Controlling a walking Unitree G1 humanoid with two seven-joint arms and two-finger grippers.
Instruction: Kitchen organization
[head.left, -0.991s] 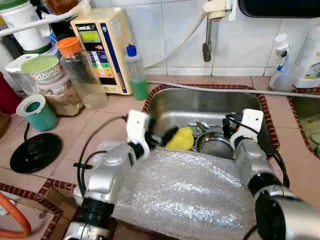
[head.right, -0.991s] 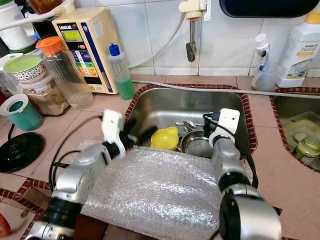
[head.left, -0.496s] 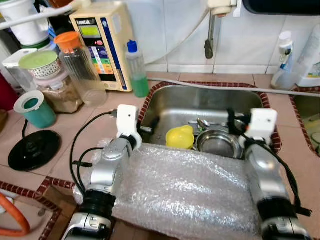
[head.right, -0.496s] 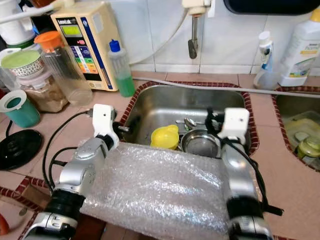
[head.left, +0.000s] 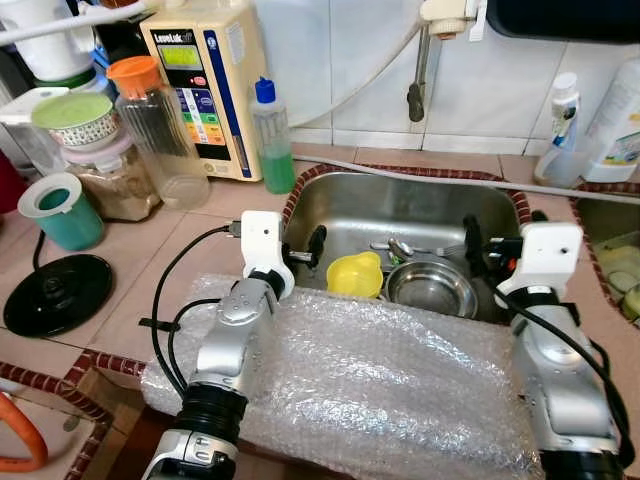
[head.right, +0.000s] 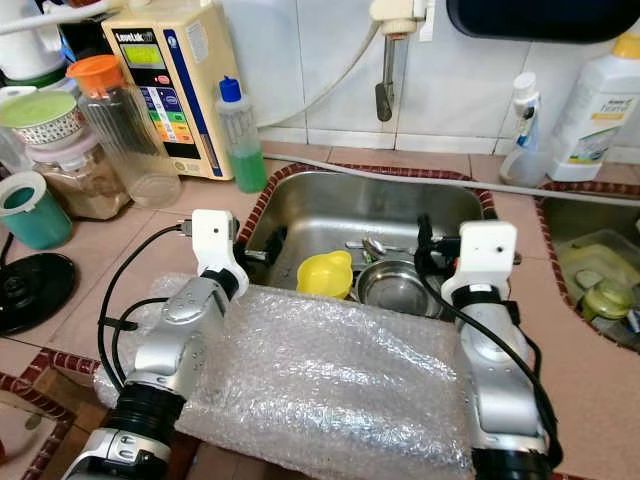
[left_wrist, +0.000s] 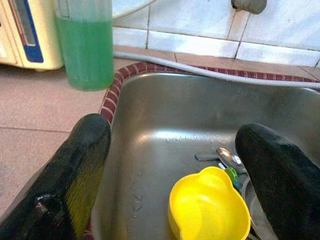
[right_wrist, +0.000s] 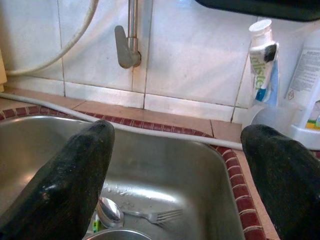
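Observation:
A steel sink (head.left: 400, 200) holds a yellow cup (head.left: 357, 275), a steel bowl (head.left: 432, 290), a spoon (right_wrist: 110, 212) and a fork (right_wrist: 150, 216). My left gripper (head.left: 305, 250) hovers open at the sink's left rim, just left of the yellow cup (left_wrist: 207, 210), with nothing between its fingers (left_wrist: 85, 165). My right gripper (head.left: 492, 240) stands open over the sink's right side, beyond the bowl, pointing at the back wall and tap (right_wrist: 127, 47). Both forearms rest over a sheet of bubble wrap (head.left: 370, 380) on the counter's front.
On the counter at left stand a green liquid bottle (head.left: 272, 140), a cream water unit (head.left: 205, 85), an orange-lidded jar (head.left: 155, 130), a teal cup (head.left: 58, 210) and a black disc (head.left: 55, 292). White bottles (head.right: 600, 95) stand at the right above a second basin (head.right: 600, 280).
My left gripper has drawn back from the yellow cup to the sink's left rim. My right gripper has shifted right, off the bowl. The view has also moved a little.

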